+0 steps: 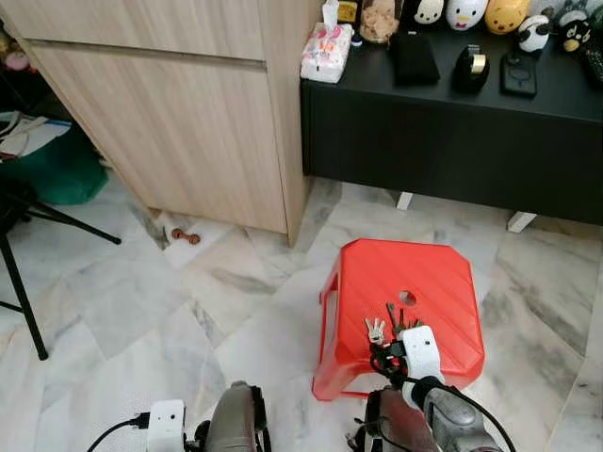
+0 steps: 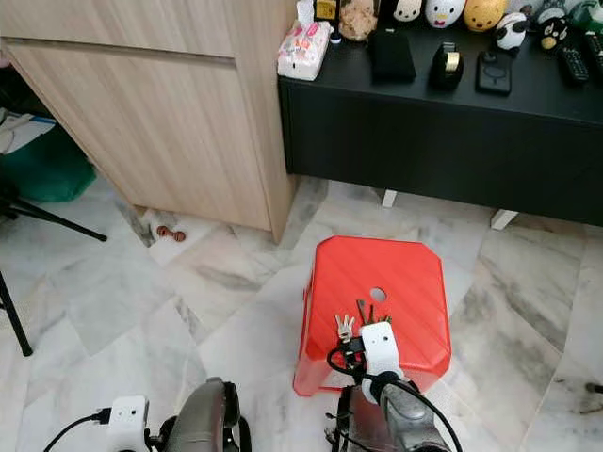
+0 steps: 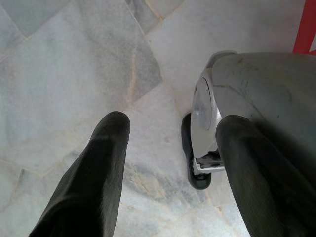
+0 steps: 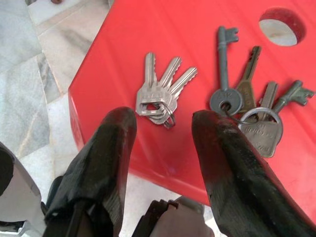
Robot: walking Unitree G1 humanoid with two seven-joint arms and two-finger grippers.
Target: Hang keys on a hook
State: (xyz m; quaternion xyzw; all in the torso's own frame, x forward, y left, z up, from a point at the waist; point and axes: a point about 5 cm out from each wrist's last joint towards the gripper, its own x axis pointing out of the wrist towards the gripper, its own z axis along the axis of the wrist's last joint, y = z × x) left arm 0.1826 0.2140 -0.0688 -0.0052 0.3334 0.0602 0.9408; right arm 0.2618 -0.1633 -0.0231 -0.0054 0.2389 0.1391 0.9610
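1. Just ahead of my right gripper, between the lines of its two spread fingers, a small bunch of silver keys lies flat on the red stool, near the stool's front edge.
2. That gripper is released and holds nothing; its fingertips sit just short of the bunch, not touching it.
3. Beyond the farther finger lies a second, darker bunch of old keys with a metal tag, close to the round hole in the stool top.
4. I judge the silver bunch light, hard and slippery: thin metal lying flush on smooth plastic, likely to skate away if I push it.
5. The best hold looks to be across the bows where the ring gathers them, the thickest part nearest me; the blades fan away and would splay loose.
6. The ring should stay free of my fingers, since it must go over the hook. I see no hook yet.
7. My left gripper hangs idle over the marble floor, fingers apart and empty.
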